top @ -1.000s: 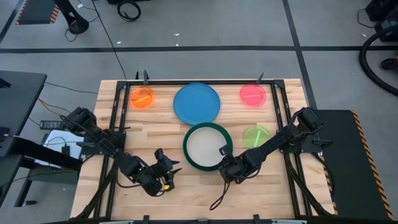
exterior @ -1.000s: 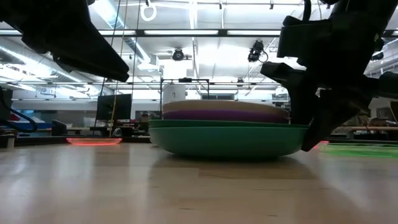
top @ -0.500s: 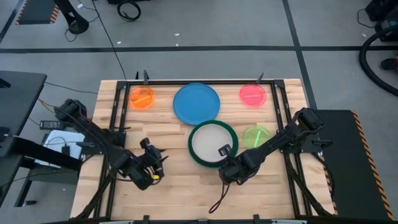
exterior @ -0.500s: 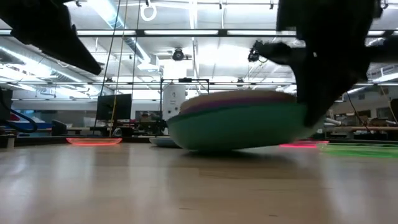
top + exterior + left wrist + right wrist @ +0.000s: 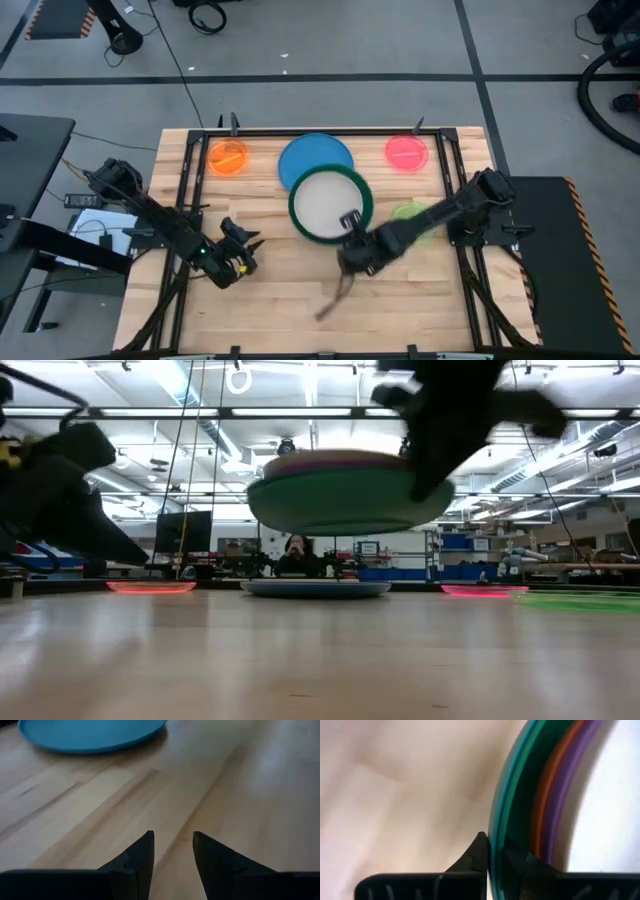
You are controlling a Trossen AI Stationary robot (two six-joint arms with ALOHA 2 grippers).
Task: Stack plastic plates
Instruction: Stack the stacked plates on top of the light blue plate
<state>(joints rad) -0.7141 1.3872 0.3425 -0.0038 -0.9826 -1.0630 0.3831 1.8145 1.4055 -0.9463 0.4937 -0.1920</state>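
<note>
Progress: partway, as I read it; several plates are already nested into one pile and four plates lie loose on the table (image 5: 300,270).
Stack in hand: my right gripper (image 5: 352,228) pinches the rim of a pile with the cream plate (image 5: 330,203) on top and a dark green plate (image 5: 364,205) showing round it. In the right wrist view I count teal (image 5: 501,815), orange-red (image 5: 546,800) and purple (image 5: 572,785) edges inside that pile, with the two fingers clamped narrow on the rim.
Height: the low view shows the pile (image 5: 345,490) clear of the wood, carried in the air and slightly tilted.
Position: from above, the pile overlaps the near edge of the large blue plate (image 5: 305,155), which lies flat at the far middle of the table.
Left arm: my left gripper (image 5: 238,250) waits low over the near left part of the table, holding nothing, fingers parted a moderate way in the left wrist view (image 5: 172,847).
Left to do: the small orange plate (image 5: 228,157) at the far left, the pink plate (image 5: 406,152) at the far right and the lime plate (image 5: 408,211), partly hidden under the right arm, are all unstacked.
Judgement: setting the pile on the blue plate looks like the step in hand; the three small ones would then go on top.
</note>
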